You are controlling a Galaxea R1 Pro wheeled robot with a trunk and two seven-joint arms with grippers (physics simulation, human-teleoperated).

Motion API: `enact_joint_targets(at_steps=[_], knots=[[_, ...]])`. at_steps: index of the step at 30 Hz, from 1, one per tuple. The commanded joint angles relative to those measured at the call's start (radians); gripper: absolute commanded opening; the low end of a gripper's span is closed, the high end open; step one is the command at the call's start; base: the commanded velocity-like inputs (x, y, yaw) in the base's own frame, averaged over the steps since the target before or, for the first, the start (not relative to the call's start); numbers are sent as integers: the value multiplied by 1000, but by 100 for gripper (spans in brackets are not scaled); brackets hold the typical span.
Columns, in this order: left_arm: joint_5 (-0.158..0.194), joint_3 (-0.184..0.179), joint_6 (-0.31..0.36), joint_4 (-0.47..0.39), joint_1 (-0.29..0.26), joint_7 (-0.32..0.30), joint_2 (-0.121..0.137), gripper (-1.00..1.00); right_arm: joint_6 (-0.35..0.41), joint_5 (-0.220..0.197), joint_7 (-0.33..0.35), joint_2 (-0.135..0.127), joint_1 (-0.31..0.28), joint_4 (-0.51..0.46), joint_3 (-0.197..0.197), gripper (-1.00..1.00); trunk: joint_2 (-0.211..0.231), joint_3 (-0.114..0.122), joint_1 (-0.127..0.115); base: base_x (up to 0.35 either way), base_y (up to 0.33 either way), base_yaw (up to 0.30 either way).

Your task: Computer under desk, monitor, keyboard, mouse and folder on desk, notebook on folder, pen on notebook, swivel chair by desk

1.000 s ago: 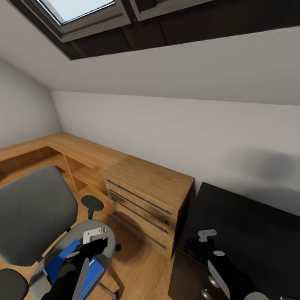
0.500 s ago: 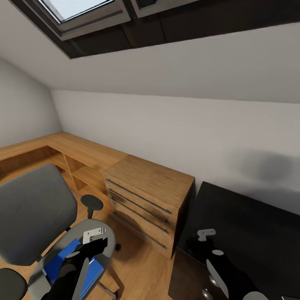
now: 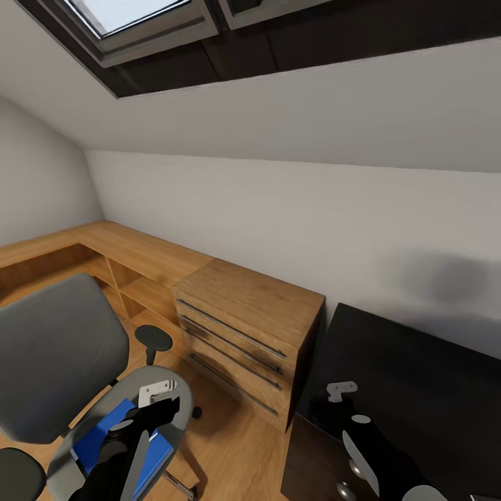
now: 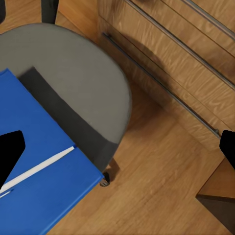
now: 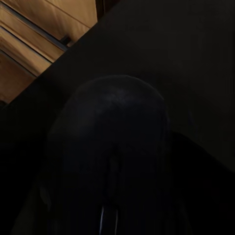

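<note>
A: The left gripper [image 3: 158, 402] hangs over the swivel chair [image 3: 59, 351] — the folder [image 4: 34, 171] lies flat on the seat, a white pen-like stick on its cover.

B: Fingers?

A: Spread wide, a dark tip at each side of the left wrist view, holding nothing. I'd say it's lining up on the folder's edge.

B: And the right?

A: The right gripper [image 3: 346, 396] sits low over the table [image 3: 417, 390] near its corner by the wooden drawer cabinet [image 3: 243, 327]. A rounded black shape, likely the mouse [image 5: 115, 161], sits close before the camera — whether the fingers clamp it, I can't tell.
</note>
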Motion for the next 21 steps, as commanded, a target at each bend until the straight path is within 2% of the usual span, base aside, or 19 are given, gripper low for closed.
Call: enact_joint_targets(at_steps=[1, 21], knots=[[1, 1, 5, -1, -1, 2, -1, 100, 8, -9, -1, -1, 0, 21, 5, -100, -1, -1, 0, 0, 0, 0], [1, 1, 5, -1, -1, 2, 0, 100, 9, -9, -1, -1, 0, 17, 5, -100, -1, -1, 0, 0, 0, 0]])
